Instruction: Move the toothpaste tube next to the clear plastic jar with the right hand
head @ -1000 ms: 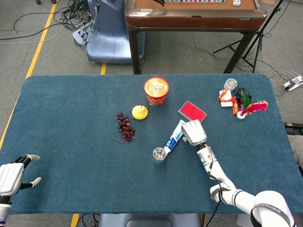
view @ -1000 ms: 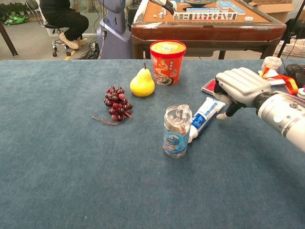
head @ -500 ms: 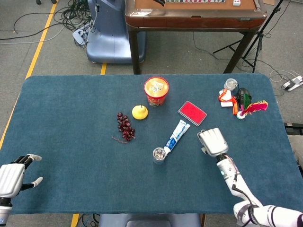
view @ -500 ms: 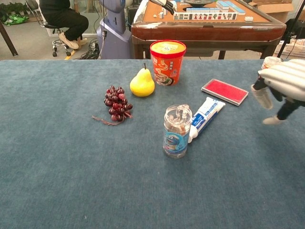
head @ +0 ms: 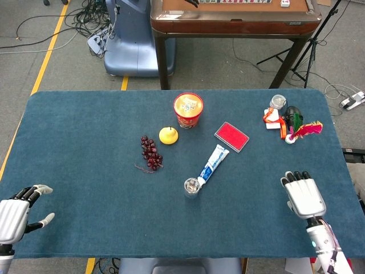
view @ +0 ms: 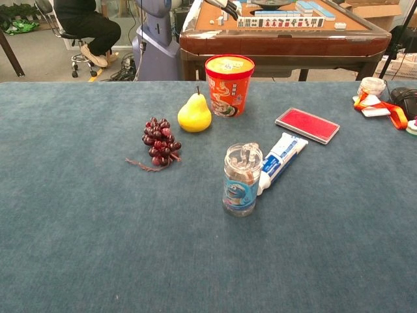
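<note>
Hovering at the near edge of the blue table, the robot's right hand sits palm-down at the right corner, fingers bent downward and slightly apart, holding nothing. Across from it the left hand waits at the near left corner, partly cut off by the frame, fingers loosely spread and empty; neither hand shows in the chest view.

Mid-table, the toothpaste tube lies flat with its cap end touching the clear plastic jar, its body angling away to the far right. That placement suggests the move is complete, with the right hand well clear of the tube so as not to disturb it. The jar stands upright; its contents are hard to make out through the plastic, beyond a blue label.

Further back, a bunch of dark grapes trails a stem on the cloth, a yellow pear stands just beside an orange noodle cup, and a flat red case lies beyond the tube's tail.

At the far right corner a cluster of small items — something orange, something dark, a red feather-like piece — is too tangled to identify and is clipped by the chest view's edge. Behind the table stands a wooden mahjong table.
</note>
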Robot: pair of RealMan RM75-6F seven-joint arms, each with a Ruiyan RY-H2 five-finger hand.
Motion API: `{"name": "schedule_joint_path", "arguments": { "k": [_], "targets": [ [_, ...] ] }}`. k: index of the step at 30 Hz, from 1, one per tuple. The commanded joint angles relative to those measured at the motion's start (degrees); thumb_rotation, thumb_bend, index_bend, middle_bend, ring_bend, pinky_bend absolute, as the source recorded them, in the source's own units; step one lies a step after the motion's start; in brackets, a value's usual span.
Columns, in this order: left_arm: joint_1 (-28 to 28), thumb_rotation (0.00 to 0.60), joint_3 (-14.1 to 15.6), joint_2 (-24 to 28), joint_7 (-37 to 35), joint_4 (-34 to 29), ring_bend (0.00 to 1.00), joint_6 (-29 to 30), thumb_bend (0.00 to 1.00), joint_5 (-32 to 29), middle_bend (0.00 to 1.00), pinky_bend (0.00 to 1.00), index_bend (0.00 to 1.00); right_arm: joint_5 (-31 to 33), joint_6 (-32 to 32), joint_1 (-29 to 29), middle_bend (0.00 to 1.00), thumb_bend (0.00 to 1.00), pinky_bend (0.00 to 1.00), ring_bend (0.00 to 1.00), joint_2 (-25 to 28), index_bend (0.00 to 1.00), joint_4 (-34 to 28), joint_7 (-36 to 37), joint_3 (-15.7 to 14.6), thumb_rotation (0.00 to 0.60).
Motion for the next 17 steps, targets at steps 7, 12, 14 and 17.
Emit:
{"name": "schedule_joint_path", "arguments": {
  "k": [7,12,14,17],
  "targets": [
    [0.7,0.600,0.3,0.4,-0.3,-0.7,0.35,1.2,0.04,1.2,0.35,0.54,0.36,-11.5,9.7,-6.8,0.32,0.00,0.33,0.29,2.0,0.47,2.9,10.9,-1.6,0.600],
    [0.0,0.600,0.2,0.5,0.5,-0.7,0.35,-1.5,0.04,-0.7,0.36,0.54,0.36,-12.5,10.7,-7.8,0.33,0.00,0.33,0.29,2.3,0.47,3.1,12.1,-0.3,0.600],
    [-0.1,0.600,0.2,0.7,1.1,-1.0,0.35,-2.4,0.04,-1.4,0.36,0.54,0.36,-12.7,10.6,-8.0,0.34,0.00,0.33,0.29,2.0,0.47,3.4,13.2,0.2,0.600],
    [-0.2,0.600,0.2,0.5,1.7,-1.2,0.35,-3.0,0.04,-2.0,0.36,0.54,0.36,-12.3,9.9,-8.2,0.34,0.00,0.33,0.29,2.0,0.47,4.0,14.7,0.7,0.600]
  ]
}}
